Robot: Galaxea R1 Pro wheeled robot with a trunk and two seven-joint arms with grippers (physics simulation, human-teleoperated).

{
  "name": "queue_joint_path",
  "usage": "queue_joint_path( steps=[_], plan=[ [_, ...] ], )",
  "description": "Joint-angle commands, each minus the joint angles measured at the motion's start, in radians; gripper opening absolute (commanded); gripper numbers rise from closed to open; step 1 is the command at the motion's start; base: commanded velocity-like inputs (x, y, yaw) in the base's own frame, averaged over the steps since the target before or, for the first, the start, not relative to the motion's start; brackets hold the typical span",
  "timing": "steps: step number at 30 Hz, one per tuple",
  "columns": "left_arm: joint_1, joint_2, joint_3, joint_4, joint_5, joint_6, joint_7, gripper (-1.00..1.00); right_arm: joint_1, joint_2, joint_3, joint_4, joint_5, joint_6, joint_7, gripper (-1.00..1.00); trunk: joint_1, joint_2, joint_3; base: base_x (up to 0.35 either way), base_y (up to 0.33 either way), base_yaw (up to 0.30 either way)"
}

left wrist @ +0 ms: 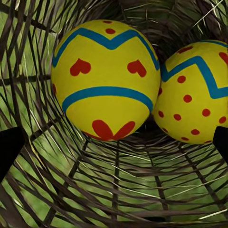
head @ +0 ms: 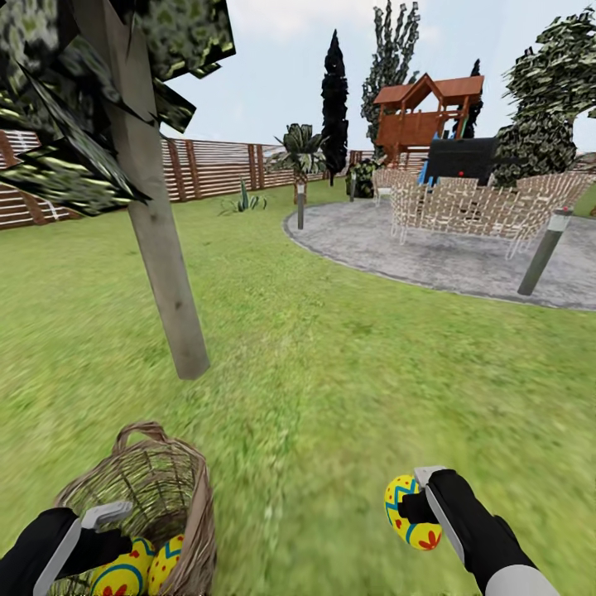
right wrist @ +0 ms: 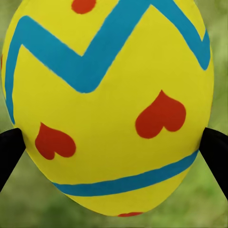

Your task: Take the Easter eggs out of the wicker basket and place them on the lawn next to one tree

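Observation:
The wicker basket (head: 165,480) stands on the lawn (head: 331,364) at the near left, just in front of a tree (head: 165,257) with a pale slanting trunk. Two yellow Easter eggs lie inside it: a heart-marked egg (left wrist: 105,80) (head: 124,575) and a red-dotted egg (left wrist: 192,95) (head: 167,559) touching it. My left gripper (head: 124,538) (left wrist: 115,145) is open inside the basket, a little short of the eggs. My right gripper (head: 418,507) is shut on the third egg (head: 404,501) (right wrist: 109,104), held above the grass to the basket's right.
A grey paved circle (head: 430,248) lies ahead right with pale woven chairs (head: 463,207), a black grill (head: 463,157) and a bollard lamp (head: 546,252). A brown slatted fence (head: 215,170) runs along the back. A wooden playhouse (head: 426,112) and a black cypress (head: 334,99) stand beyond.

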Motion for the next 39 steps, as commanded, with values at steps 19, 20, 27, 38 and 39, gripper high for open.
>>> queue_joint_path(
  steps=[19,20,27,38,39],
  plan=[
    [0.000,0.002,0.009,-0.002,0.002,0.006,-0.012,1.00,-0.001,0.000,0.003,-0.001,0.001,0.005,0.002,-1.00,0.002,-0.002,-0.024,0.111,0.000,0.000],
    [0.000,0.001,0.009,-0.002,0.002,0.005,-0.011,1.00,0.000,0.000,0.003,-0.001,0.001,0.005,0.002,-1.00,0.002,-0.002,-0.024,0.204,0.000,0.000],
    [0.000,0.008,0.012,-0.005,0.001,0.004,-0.011,1.00,0.000,0.002,0.003,-0.001,0.001,0.005,0.002,-1.00,0.004,-0.003,-0.040,0.014,0.000,0.000],
    [0.000,0.015,0.014,-0.008,0.002,0.003,-0.011,1.00,-0.001,0.002,0.003,-0.001,0.001,0.005,0.002,-1.00,0.009,-0.005,-0.082,0.000,0.000,0.000],
    [0.000,0.014,0.013,-0.007,0.002,0.003,-0.010,1.00,0.000,0.002,0.003,-0.001,0.001,0.005,0.002,-1.00,0.010,-0.006,-0.086,0.000,0.000,0.000]
  ],
)
